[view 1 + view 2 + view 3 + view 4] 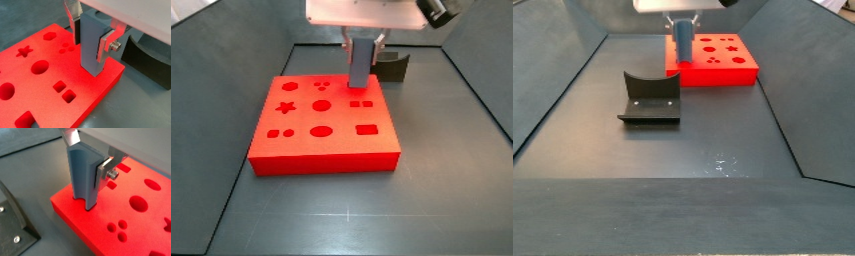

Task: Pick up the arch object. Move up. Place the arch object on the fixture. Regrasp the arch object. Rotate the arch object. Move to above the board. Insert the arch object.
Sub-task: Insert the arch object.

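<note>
Slate blue-grey and matt, the small elongated arch object is held upright in the pincer, whose flat silver fingers are closed on its upper part from two opposite faces. Its lower end, where the arch notch shows in a wrist view, stands at a corner area of the large flat bright red board with its recessed cut-outs; whether it already touches the red surface or hangs just above it cannot be told. In both side views the piece is seen at the board's edge nearest the dark grey-brown scooped fixture, which stands apart on the dark floor.

The arch object is judged to be a rigid, light moulded block that will not yield under pressure. Its smooth faces may be somewhat slippery, so a firm squeeze across the broad flat sides, well above the notch, is judged best; the lower end is thus left free for the cut-out. Because the piece is long, a high hold could let it tilt if it is pressed off-centre.
</note>
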Available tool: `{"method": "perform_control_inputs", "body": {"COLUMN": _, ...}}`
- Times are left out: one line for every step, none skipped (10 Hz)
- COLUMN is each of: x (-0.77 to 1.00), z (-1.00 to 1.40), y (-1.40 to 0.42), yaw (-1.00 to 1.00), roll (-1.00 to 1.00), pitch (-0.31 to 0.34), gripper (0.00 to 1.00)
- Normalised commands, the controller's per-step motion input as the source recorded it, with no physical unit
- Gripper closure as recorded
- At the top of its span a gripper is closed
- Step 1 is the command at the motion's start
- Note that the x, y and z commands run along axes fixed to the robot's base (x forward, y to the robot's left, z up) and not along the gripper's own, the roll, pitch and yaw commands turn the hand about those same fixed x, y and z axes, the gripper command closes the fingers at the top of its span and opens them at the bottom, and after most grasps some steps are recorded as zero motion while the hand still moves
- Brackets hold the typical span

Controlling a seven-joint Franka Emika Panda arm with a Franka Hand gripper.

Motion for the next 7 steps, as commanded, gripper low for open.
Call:
{"method": "perform_control_inputs", "body": {"x": -0.27, "z": -0.47, "y": 0.17, "yaw": 0.17, "roll": 0.17, "pitch": -0.049, "gripper": 1.0}}
{"method": "perform_control_inputs", "body": {"x": -0.2, "z": -0.48, "y": 0.12, "yaw": 0.17, "roll": 0.13, "pitch": -0.047, "gripper": 1.0}}
{"method": "perform_control_inputs", "body": {"x": 0.0, "z": -0.58, "y": 0.0, "yaw": 0.05, "roll": 0.09, "pitch": -0.001, "gripper": 1.0}}
{"method": "perform_control_inputs", "body": {"x": 0.05, "z": -0.7, "y": -0.13, "yaw": 0.01, "roll": 0.14, "pitch": -0.02, "gripper": 1.0}}
{"method": "perform_control_inputs", "body": {"x": 0.08, "z": -0.64, "y": -0.2, "yaw": 0.0, "roll": 0.12, "pitch": -0.021, "gripper": 1.0}}
{"method": "perform_control_inputs", "body": {"x": -0.01, "z": -0.19, "y": -0.03, "yaw": 0.0, "roll": -0.14, "pitch": -0.231, "gripper": 1.0}}
{"method": "perform_control_inputs", "body": {"x": 0.0, "z": -0.05, "y": 0.0, "yaw": 0.01, "roll": -0.01, "pitch": -0.064, "gripper": 1.0}}
